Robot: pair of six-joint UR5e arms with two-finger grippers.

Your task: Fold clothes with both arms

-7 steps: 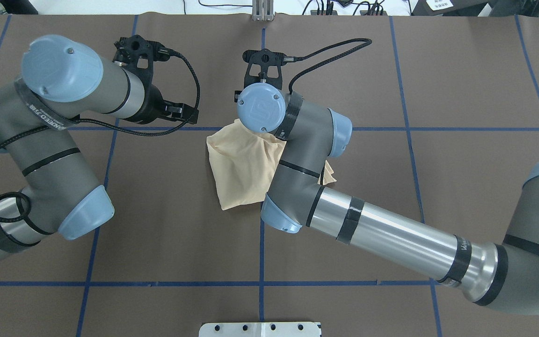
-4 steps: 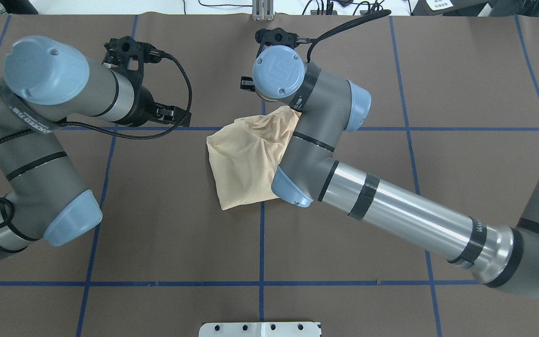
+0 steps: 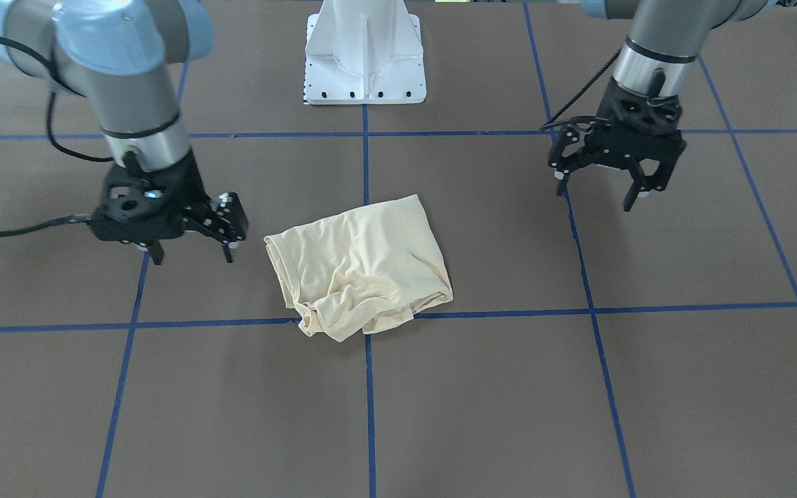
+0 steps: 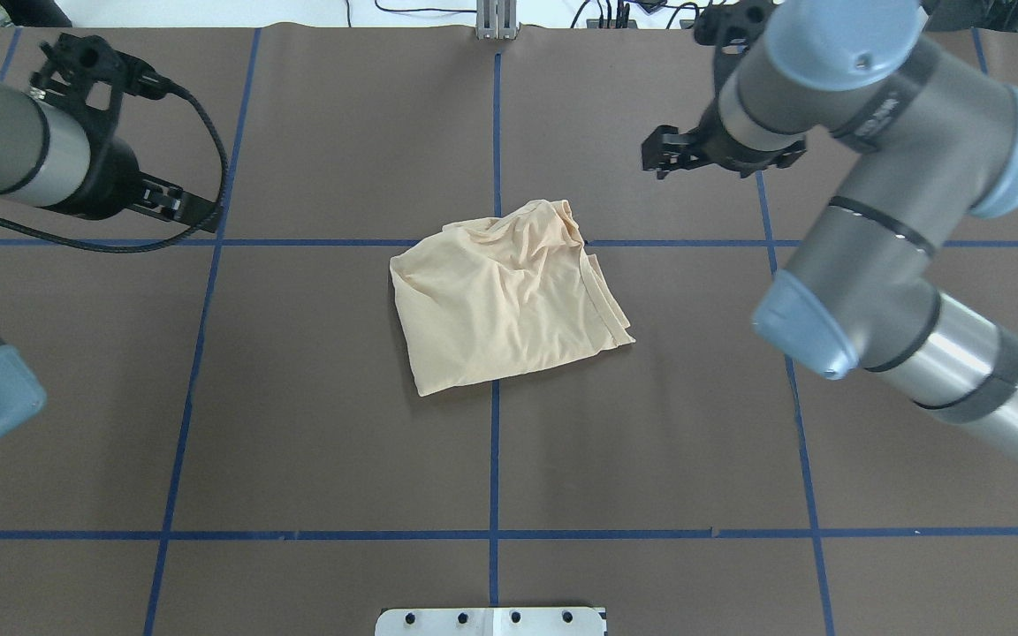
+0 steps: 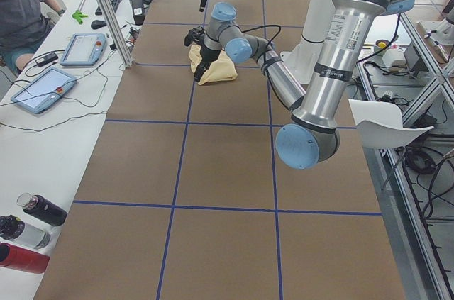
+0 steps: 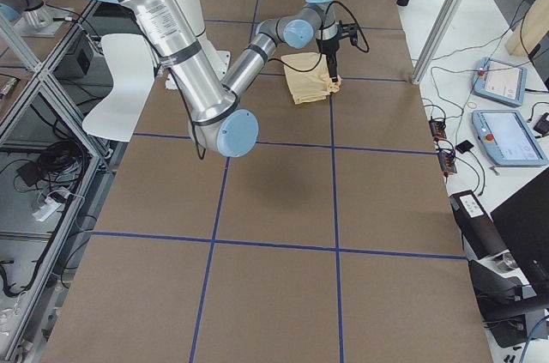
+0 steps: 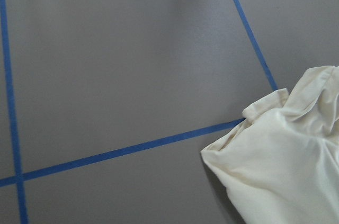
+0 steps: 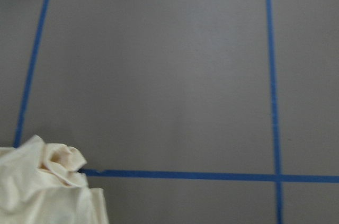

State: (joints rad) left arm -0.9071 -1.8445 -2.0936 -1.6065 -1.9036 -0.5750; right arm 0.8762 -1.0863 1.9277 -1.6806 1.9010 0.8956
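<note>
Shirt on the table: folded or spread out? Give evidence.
Folded: the shirt lies as a compact, wrinkled bundle with layered edges; no sleeves spread out.

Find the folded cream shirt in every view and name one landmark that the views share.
Exterior front-facing: shirt at centre.
Overhead exterior: shirt at centre.
Exterior left: shirt upper middle, partly behind an arm.
Exterior right: shirt upper middle.
Left wrist-mounted: shirt in the lower right corner.
Right wrist-mounted: shirt in the lower left corner.
Landmark: the blue tape line that runs under the shirt.
</note>
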